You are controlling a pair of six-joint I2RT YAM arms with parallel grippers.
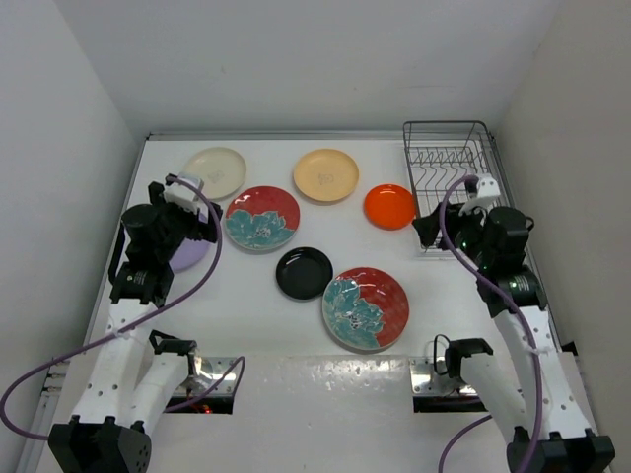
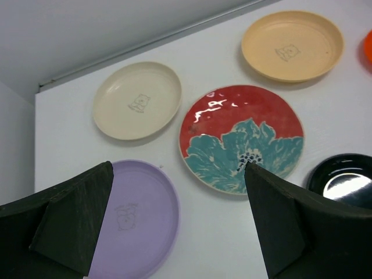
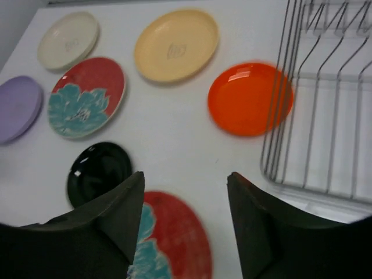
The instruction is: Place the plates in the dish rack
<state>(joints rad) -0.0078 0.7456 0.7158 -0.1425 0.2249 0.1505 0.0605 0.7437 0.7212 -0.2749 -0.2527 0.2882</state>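
Plates (image 2: 241, 145), seven in all, lie flat on the white table (image 1: 237, 330), every one to the left of the dish rack (image 1: 449, 163). Farthest from the rack is the lavender plate (image 1: 193, 255), half hidden in the top view under the left gripper (image 2: 178, 171), whose fingers are spread wide with nothing between them. Next toward the rack come the cream plate (image 1: 216, 171), a red flowered plate (image 1: 261, 218), the pale orange plate (image 1: 325, 175), the black plate (image 1: 304, 273) and the second red flowered plate (image 1: 365, 307), which sits closer to the arm bases than the rack does. The bright orange plate (image 1: 389, 206) lies just beside the rack's left side. The right gripper (image 3: 186, 180) hangs over the rack's near left corner, fingers parted and gripping nothing; its arm covers part of the rack's near edge.
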